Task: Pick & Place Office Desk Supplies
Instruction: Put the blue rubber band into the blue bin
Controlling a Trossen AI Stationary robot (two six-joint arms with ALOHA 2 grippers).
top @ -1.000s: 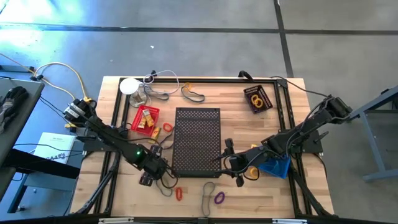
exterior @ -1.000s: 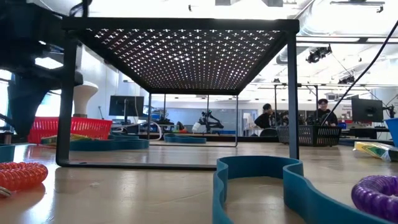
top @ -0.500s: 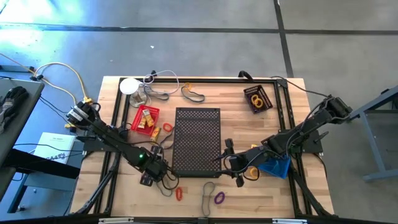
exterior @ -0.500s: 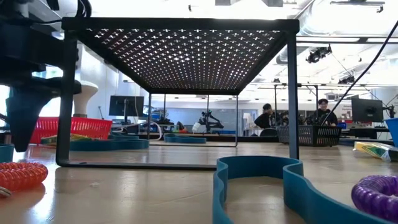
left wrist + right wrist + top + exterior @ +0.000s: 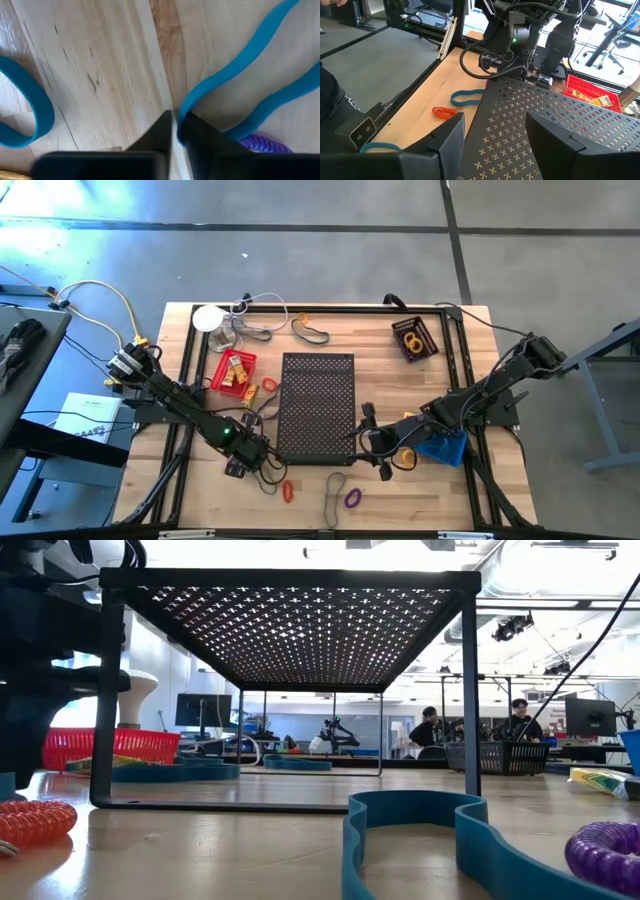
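My left gripper stands low over the table by the near left corner of the black perforated stand. It is shut on a thin blue band that lies on the wood. A purple loop and a second band lie close by. In the low view the gripper is the dark mass beside a red loop. My right gripper waits open at the stand's right side, its fingers above the stand's top, touching nothing. My left gripper pinches the band's bent end between its two fingers. The fingers come from above and point down at the table. The rest of the band lies slack on the wood, running away from the fingers.
A red loop, another band and a purple loop lie near the front edge. At the back stand a red basket, a white disc with cords and a dark box. A blue thing sits by my right arm.
My left gripper has gone down toward the table, reaching the band beside the stand's near left leg. My right gripper has kept still.
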